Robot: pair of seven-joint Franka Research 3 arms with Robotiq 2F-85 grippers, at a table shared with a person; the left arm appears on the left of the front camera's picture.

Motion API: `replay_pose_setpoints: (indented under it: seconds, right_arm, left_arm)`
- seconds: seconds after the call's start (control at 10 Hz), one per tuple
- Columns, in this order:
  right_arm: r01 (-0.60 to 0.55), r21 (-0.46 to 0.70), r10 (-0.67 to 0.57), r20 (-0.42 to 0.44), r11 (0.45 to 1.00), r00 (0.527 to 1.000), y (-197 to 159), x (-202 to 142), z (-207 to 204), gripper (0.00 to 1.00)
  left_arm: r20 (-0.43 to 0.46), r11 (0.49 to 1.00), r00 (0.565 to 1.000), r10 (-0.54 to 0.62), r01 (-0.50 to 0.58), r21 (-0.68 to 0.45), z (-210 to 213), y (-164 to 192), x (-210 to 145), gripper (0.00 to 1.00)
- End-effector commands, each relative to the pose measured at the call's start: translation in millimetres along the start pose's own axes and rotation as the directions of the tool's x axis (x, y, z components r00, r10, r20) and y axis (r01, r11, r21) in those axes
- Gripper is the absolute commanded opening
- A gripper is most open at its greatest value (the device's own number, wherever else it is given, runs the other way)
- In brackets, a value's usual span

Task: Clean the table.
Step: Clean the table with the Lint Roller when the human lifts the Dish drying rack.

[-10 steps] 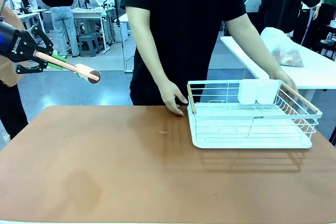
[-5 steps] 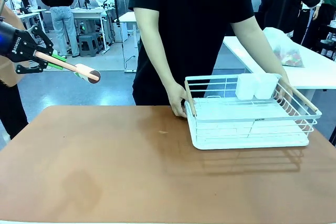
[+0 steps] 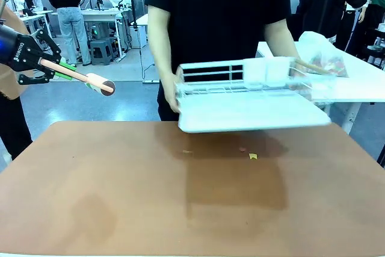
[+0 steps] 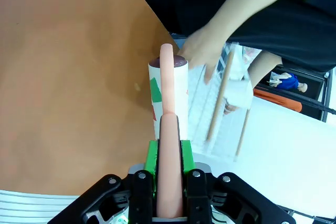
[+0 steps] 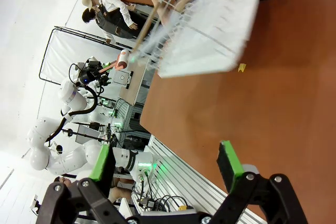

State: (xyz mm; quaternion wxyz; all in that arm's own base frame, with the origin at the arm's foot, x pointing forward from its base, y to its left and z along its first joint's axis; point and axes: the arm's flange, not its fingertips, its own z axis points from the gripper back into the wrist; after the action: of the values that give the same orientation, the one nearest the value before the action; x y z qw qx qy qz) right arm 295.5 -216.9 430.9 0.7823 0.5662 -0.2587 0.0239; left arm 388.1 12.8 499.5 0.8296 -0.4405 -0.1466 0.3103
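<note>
table (image 3: 120,197) spreads reddish-brown before us, under the white rack (image 3: 252,103) a person (image 3: 216,16) holds aloft. our left gripper (image 3: 59,68) clenches a lint roller (image 3: 96,82), our right gripper (image 5: 165,158) stands released; next, we judge, rolling up the crumbs (image 3: 252,156).

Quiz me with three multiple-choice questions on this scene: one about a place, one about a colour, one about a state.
1. The dish rack is: A) on the floor; B) held above the table by the person; C) on a chair.
2. The handle of the roller in the left gripper is: A) blue; B) pink; C) black.
3. The right gripper has its fingers: A) open; B) shut on a cloth; C) shut on the rack.
Key: B, its shadow lies beneath; B, pink between green pads; A, pads apart.
</note>
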Motion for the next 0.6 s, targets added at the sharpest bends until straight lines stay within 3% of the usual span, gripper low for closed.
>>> replay_pose_setpoints:
  seconds: [0.0,0.5]
  right_arm:
    - [-0.016,0.012,0.016,0.003,1.000,1.000,2.7,0.8,1.4,1.00]
    - [-0.016,0.012,0.016,0.003,1.000,1.000,2.7,0.8,1.4,1.00]
  left_arm:
    - [0.020,1.000,1.000,-0.007,0.007,0.005,0.0,-2.2,0.3,0.01]
    - [0.020,1.000,1.000,-0.007,0.007,0.005,0.0,-2.2,0.3,0.01]
